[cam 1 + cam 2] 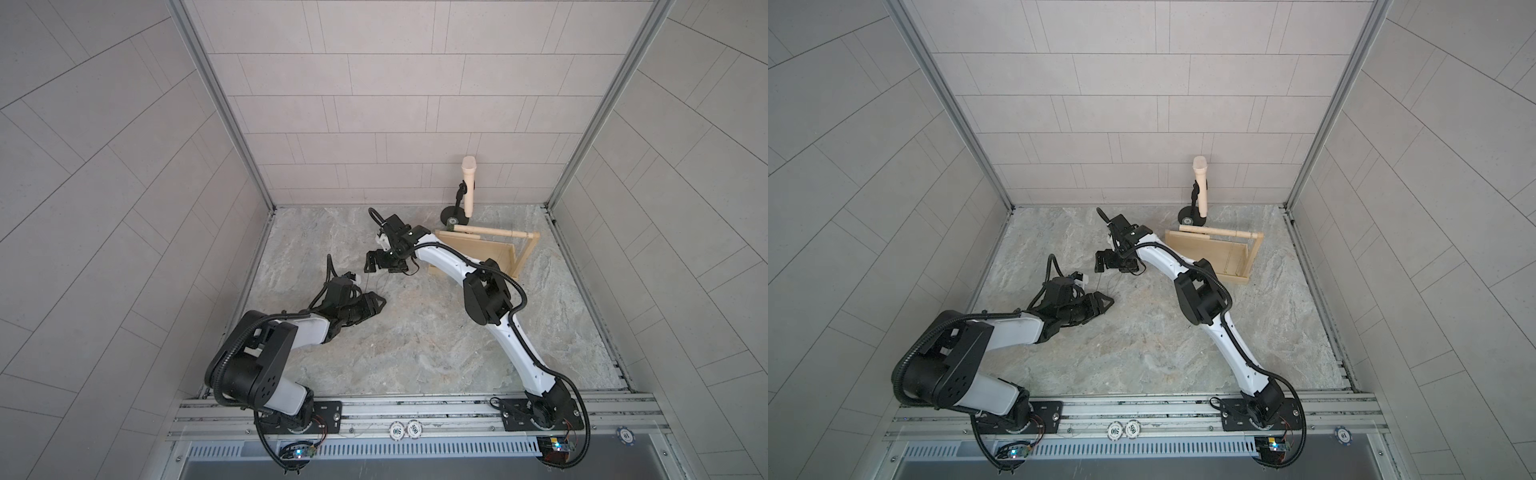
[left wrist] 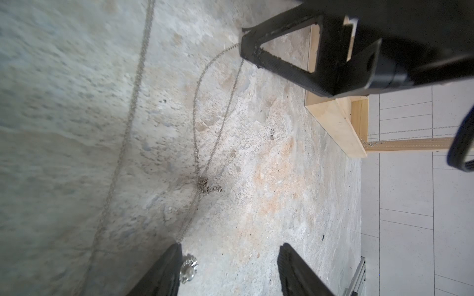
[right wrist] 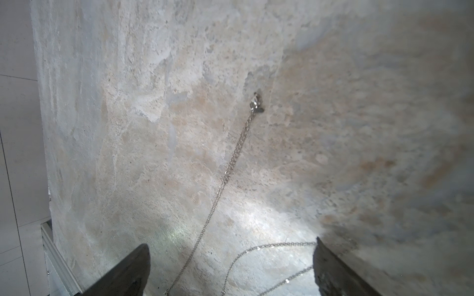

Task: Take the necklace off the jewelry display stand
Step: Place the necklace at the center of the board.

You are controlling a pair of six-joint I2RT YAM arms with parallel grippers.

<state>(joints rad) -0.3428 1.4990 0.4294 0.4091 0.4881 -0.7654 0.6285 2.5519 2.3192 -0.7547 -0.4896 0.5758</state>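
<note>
The right gripper point(image 1: 384, 268) hovers low over the table with its jaws spread as wide as they go and nothing clamped between them. In its wrist view, strands of the thin silver chain necklace point(image 3: 230, 166) lie on the surface in the gap between its fingers point(image 3: 333, 269). One strand reaches the inner edge of a finger. A doubled strand runs away from the fingers to a small silver piece point(image 3: 256, 102) resting on the table. The left gripper point(image 1: 376, 305) sits close by, nearer the front rail, its jaws partly apart with bare table between them. In its wrist view the chain ends against one finger point(image 2: 164, 271), and a round sparkling silver pendant point(image 2: 188, 266) lies just beside that finger. I cannot tell whether the finger pins the chain. The chain's far end touches the tip of a right gripper finger. The necklace is thus off the rack and down on the grey marble-patterned tabletop point(image 1: 415, 353) between the two grippers. The pale wooden jewelry display stand point(image 1: 478, 249) stands behind the right forearm, with other fine chains hanging from its round dowel bar point(image 1: 490, 232). Just beyond it, by the back wall, stands a cream microphone point(image 1: 468, 187) on a black round-based holder point(image 1: 451, 214).
</note>
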